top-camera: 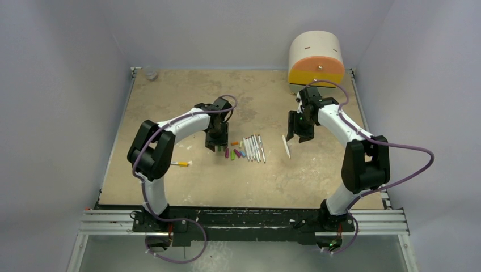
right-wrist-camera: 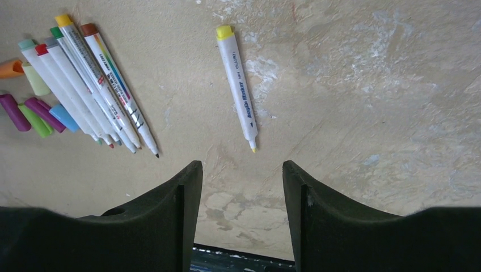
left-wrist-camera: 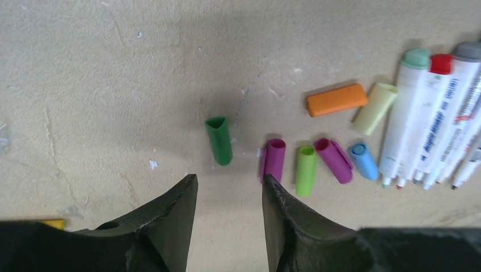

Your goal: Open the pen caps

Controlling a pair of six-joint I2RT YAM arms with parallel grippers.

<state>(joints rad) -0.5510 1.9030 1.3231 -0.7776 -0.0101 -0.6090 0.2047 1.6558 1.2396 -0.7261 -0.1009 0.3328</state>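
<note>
far left on the table (top-camera: 170,102), a lone pen (top-camera: 180,164) lay beside my left arm, yellow-orange at one end. capped or not, i couldn't tell. my left pincer (left-wrist-camera: 230,187) hung over the board, released, fingers apart, nothing between them. just ahead of its tips lay the dark green cap (left-wrist-camera: 219,140), on its side and touching nothing. right of that came a loose row: a magenta cap (left-wrist-camera: 275,160), a lime cap (left-wrist-camera: 306,170), a second magenta cap (left-wrist-camera: 334,160) and a blue cap (left-wrist-camera: 363,161), all off their pens. beyond them sat an orange cap (left-wrist-camera: 336,100) and a pale yellow cap (left-wrist-camera: 375,107), nearly end to end. next was the row of pens (left-wrist-camera: 431,124), white barrels packed side by side, bare tips showing, with the blue cap just beside the nearest one. further right, well apart, a yellow pen (right-wrist-camera: 238,85) lay by itself, its nib uncovered. my right pincer (right-wrist-camera: 242,175) hovered near that nib, released as well, its gap empty. behind it, at the back edge, stood the round drawer unit (top-camera: 316,58).
</note>
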